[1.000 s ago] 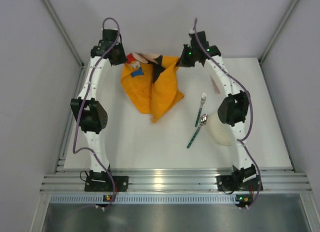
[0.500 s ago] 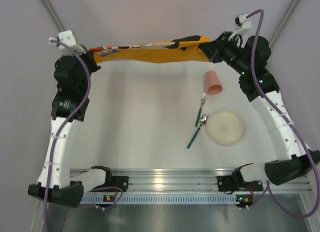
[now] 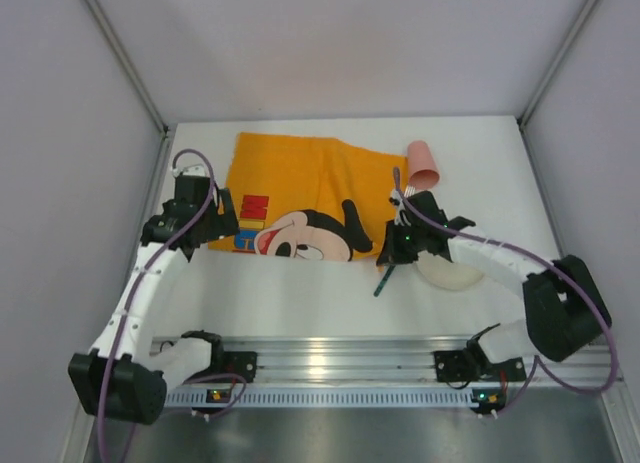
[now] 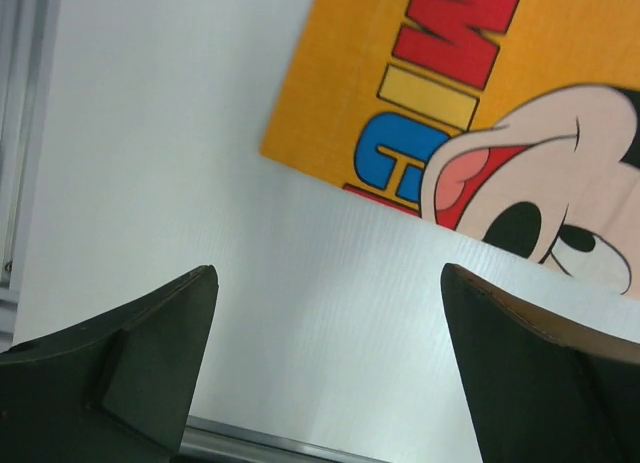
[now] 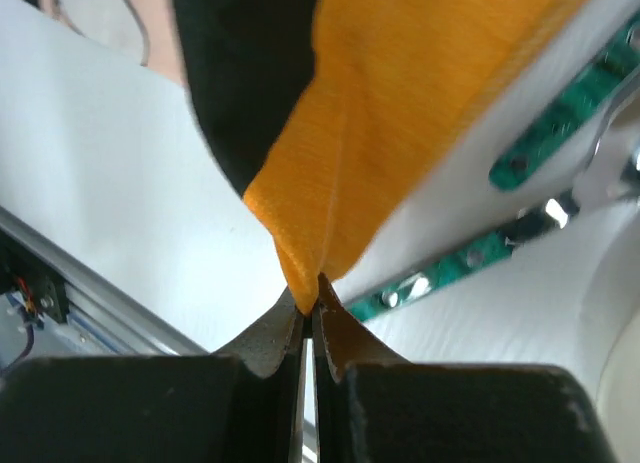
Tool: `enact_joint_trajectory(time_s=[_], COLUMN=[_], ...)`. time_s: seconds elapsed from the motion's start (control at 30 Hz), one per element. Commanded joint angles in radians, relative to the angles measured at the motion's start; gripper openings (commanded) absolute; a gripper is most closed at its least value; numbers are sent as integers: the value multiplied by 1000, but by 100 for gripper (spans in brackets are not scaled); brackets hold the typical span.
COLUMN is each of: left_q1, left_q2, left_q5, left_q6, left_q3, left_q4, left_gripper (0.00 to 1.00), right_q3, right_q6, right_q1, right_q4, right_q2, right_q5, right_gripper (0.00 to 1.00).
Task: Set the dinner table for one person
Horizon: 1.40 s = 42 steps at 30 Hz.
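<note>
Top external view: the dinner table (image 3: 300,303) fills the floor between grey walls (image 3: 60,183). Its long axis runs 9 to 3 o'clock, with an aluminium rail (image 3: 340,361) along the 6 o'clock edge.
Placemat: the orange placemat (image 3: 300,173) is spread over the table's far half, long side also 9 to 3. The cartoon face on it is cut by a straight line at its 6 o'clock edge. I cannot tell whether the cloth is folded there.
Left gripper: the left gripper (image 3: 205,221) is at the mat's 9 o'clock side. In the left wrist view (image 4: 325,283) the jaws stand wide with nothing between them, over bare white table just short of the mat's corner.
Right gripper: the right gripper (image 3: 395,245) is at the mat's 4 o'clock corner. Its jaws are pinched tight on a peak of orange cloth, which only the right wrist view (image 5: 310,298) shows plainly.
Plate: the cream plate (image 3: 450,276) at 4 o'clock is mostly hidden under the right arm.
Cup: the pink cup (image 3: 424,166) lies on its side at 2 o'clock, just beside the mat.
Cutlery: from above, only a stub of the green-handled cutlery (image 3: 383,281) shows below the right gripper. The right wrist view (image 5: 560,108) shows more, blurred, beside the lifted cloth.
</note>
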Motion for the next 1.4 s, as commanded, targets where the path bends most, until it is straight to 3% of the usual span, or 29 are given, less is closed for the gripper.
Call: enact_joint_trajectory(time_s=[0.0, 0.03, 0.07, 0.1, 0.13, 0.2, 0.33, 0.53, 0.83, 0.93, 1.23, 1.37], left_q1=[4, 4, 4, 4, 4, 4, 4, 2, 4, 4, 71, 229], left_q2=[-189, -213, -252, -261, -266, -255, -189, -8, 516, 616, 675, 589], left_q5=[-49, -59, -56, -48, -40, -13, 177, 296, 510, 543, 383, 434], left_q6=[-84, -93, -95, -95, -95, -97, -130, -196, -205, -215, -149, -149], left_q3=[87, 94, 101, 108, 111, 104, 35, -40, 105, 130, 133, -17], left_q4=[-127, -138, -143, -149, -159, -157, -59, 205, 477, 543, 443, 456], left_gripper=[99, 99, 99, 99, 99, 99, 99, 98, 99, 98, 95, 94], right_q3=[-31, -55, -62, -63, -57, -51, -27, 9, 12, 55, 168, 185], right_q6=[25, 31, 38, 36, 30, 9, 7, 41, 82, 79, 39, 27], right_q1=[42, 45, 45, 48, 49, 57, 62, 66, 69, 68, 51, 23], right_q4=[-5, -21, -48, -68, -80, -111, -124, -127, -133, -148, -202, -200], right_q2=[-234, -255, -278, -278, -275, -266, -295, -335, -390, -372, -288, -237], right_q5=[14, 16, 16, 7, 2, 2, -13, -45, -70, -47, 14, 18], right_gripper=[2, 17, 42, 95, 100, 100, 100, 100, 100, 100, 100, 100])
